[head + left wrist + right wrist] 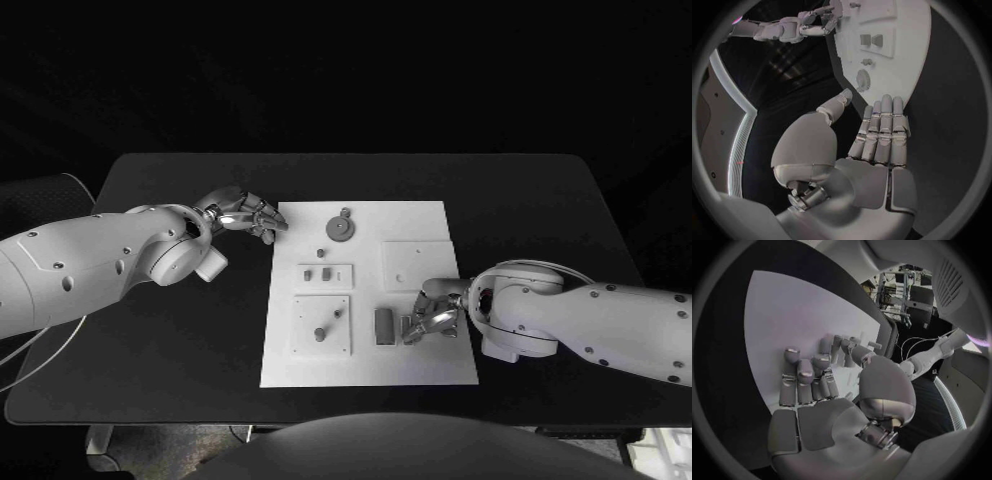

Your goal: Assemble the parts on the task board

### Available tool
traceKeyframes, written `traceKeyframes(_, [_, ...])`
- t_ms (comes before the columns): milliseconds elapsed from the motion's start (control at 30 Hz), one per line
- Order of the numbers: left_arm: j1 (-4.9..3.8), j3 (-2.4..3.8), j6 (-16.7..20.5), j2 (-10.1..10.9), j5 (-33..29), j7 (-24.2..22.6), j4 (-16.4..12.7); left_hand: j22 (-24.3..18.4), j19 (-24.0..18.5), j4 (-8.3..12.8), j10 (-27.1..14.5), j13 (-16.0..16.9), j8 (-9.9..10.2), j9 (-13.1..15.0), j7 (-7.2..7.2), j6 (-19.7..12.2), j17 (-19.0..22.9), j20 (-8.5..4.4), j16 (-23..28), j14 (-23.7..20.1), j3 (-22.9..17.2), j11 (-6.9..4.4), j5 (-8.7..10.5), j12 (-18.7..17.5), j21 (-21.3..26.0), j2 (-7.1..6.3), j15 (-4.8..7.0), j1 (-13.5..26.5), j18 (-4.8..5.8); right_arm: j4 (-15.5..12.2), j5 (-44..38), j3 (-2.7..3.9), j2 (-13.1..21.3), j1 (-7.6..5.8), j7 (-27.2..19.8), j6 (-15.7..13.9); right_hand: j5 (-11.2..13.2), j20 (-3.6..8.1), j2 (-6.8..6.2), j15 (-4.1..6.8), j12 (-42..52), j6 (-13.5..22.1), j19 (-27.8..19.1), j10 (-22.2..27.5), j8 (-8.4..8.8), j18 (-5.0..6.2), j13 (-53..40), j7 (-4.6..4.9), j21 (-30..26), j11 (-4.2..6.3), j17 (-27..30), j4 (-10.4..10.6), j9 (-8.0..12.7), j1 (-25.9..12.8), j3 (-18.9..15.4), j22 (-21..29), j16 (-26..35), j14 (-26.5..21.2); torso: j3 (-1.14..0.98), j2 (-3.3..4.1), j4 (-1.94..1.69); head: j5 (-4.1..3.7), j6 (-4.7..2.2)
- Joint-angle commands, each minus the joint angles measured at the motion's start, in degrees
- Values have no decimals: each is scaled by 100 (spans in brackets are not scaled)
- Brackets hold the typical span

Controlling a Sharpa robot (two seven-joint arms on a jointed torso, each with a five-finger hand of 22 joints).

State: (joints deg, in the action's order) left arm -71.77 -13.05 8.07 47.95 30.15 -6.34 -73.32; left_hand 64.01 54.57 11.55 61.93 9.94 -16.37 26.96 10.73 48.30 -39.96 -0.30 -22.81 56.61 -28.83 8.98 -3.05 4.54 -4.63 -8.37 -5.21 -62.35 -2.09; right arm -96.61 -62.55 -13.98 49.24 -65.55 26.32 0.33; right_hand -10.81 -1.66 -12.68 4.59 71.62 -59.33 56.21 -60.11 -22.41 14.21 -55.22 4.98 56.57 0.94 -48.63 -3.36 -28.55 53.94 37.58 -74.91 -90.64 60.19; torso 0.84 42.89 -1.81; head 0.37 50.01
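The parts lie on the task board (433,370), the white plate in the middle of the black surface (173,360). A small grey block (384,326) lies near the board's right edge, toward its near end, just beside the right hand (436,318). A round toothed piece (340,228) sits near the far edge, and small pegs stand in two raised square plates (322,324) along the left side.

These pieces look small, rigid and light, probably smooth plastic or metal, so I judge they would slide or tip under a glancing touch sooner than break. The block is best pinched across its two long sides; the round piece is better taken by its rim.

The right hand rests over the board's right edge with its fingers (806,371) bent down toward the plate beside the block; whether they already pinch anything I cannot tell. The left hand (245,213) hovers at the board's far left corner. In the left wrist view its fingers (882,125) lie straight and side by side, the thumb held apart, with nothing between them.
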Motion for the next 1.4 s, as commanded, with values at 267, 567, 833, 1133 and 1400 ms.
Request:
traceKeyframes(267, [-7,3,-49,-9,11,-31,-16,10,11,-5,17,8,-19,-8,-2,-34,-12,-5,26,28,11,19,16,-30,34,-39,-11,-12,-95,29,-271,-23,-26,46,66,121,3,30,370,-25,26,-38,-15,-21,-30,79,7,-11,48,35,11,-401,3,175,-61,-88,-41,49,-2,1,1,2,-1])
traceKeyframes(567, [-7,3,-47,-1,13,-29,-20,11,11,-4,17,8,-19,-9,-2,-34,-15,-5,29,29,11,19,16,-30,35,-38,-11,-12,-95,65,-315,-23,-46,66,45,122,-2,19,653,-44,25,-62,-12,-45,-42,79,14,-28,56,52,19,-741,7,283,-42,-83,-44,66,-4,2,0,-2,-1])
traceKeyframes(833, [-7,3,-41,1,13,-29,-21,12,11,-5,16,8,-19,-9,-2,-35,-18,-4,31,30,11,20,16,-30,35,-37,-11,-12,-94,77,-271,-22,-51,68,22,108,-3,-5,602,-56,17,-71,0,-56,-44,79,21,-24,50,47,26,-711,12,176,-63,-72,-39,73,-1,0,0,-1,-1])
traceKeyframes(1133, [-7,3,-37,3,15,-29,-20,12,11,-5,16,8,-19,-10,-2,-36,-22,-4,35,31,12,20,16,-31,36,-38,-11,-11,-94,83,-209,-22,-36,70,-25,62,-4,-2,479,-56,9,-69,13,-61,-36,79,27,-20,43,43,33,-602,22,108,-35,-64,-32,76,-2,0,0,-3,-1])
traceKeyframes(1400, [-7,3,-34,5,15,-38,-13,13,11,-5,15,8,-20,-10,-1,-36,-24,-4,37,31,13,20,16,-31,37,-38,-11,-10,-94,100,-124,-22,69,69,-146,-23,-4,8,267,-46,0,-30,23,-57,-9,79,32,-4,31,27,40,-459,40,74,13,-54,-21,75,-4,0,2,-8,-1])
